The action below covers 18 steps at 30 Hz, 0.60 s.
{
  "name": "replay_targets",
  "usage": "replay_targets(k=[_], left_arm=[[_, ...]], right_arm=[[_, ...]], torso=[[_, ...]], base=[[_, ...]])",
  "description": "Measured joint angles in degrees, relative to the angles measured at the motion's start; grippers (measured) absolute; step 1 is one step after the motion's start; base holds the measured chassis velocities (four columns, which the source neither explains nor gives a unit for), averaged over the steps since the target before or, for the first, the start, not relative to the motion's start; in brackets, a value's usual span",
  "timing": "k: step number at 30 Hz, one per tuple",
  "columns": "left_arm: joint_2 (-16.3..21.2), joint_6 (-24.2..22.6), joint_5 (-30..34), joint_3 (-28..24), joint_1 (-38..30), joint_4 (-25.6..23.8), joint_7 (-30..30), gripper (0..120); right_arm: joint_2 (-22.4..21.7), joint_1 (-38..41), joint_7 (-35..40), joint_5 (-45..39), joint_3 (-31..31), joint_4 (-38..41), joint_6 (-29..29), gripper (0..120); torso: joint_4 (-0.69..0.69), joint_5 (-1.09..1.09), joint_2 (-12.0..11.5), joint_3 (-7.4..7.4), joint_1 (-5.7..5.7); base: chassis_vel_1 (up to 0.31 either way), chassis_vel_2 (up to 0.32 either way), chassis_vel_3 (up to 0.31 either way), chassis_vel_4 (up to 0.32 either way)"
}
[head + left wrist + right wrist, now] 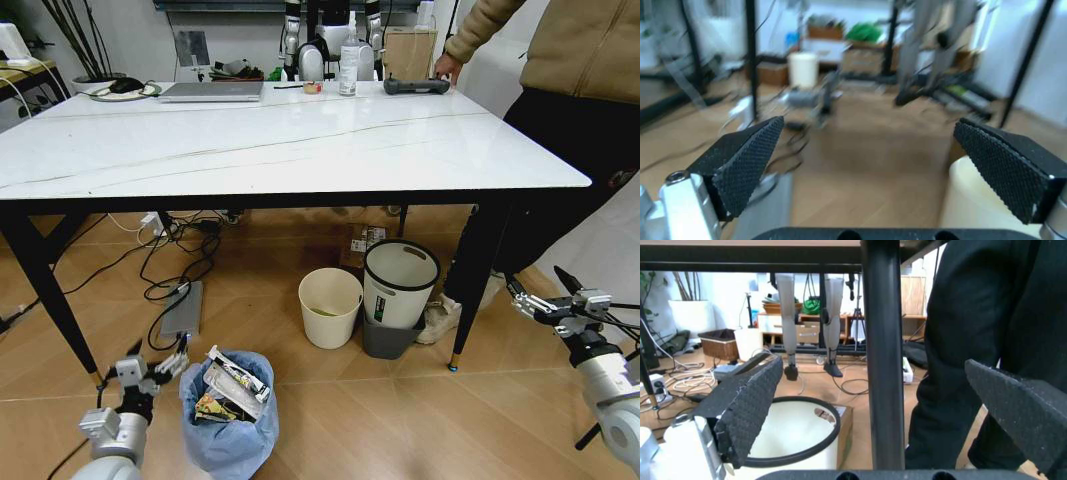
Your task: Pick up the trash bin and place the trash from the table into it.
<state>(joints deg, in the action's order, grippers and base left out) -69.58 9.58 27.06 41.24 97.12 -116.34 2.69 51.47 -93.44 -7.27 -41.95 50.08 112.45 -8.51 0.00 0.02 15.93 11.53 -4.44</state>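
Low beside the trash bin (230,410), left tool (155,366) gapes empty; right tool (548,296) open near the table (300,140) leg.

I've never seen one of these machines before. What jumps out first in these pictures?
The big white marble-look table spans the head view. On the floor in front of it stands a blue-bagged trash bin holding litter, right beside the open left claw. The right claw hangs open near the table's right leg, and two more bins, cream and grey-and-white, sit under the table.
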Motion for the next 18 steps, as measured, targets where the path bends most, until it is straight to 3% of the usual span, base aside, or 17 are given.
replay_targets(k=[3, 18], left_arm=[[0.0, -0.5, 0.0, -0.2, 1.0, -2.2, 0.1, 100], [0.0, -1.2, 0.4, -0.3, 1.0, -2.2, -0.3, 100]], right_arm=[[0.0, 0.0, 0.0, 0.0, 0.0, 0.0, 0.0, 100], [0.0, 0.0, 0.0, 0.0, 0.0, 0.0, 0.0, 100]], torso=[[0.0, -0.03, 0.0, 0.0, 0.0], [0.0, -0.02, 0.0, 0.01, 0.0]], base=[[0.0, 0.0, 0.0, 0.0], [0.0, 0.0, 0.0, 0.0]])
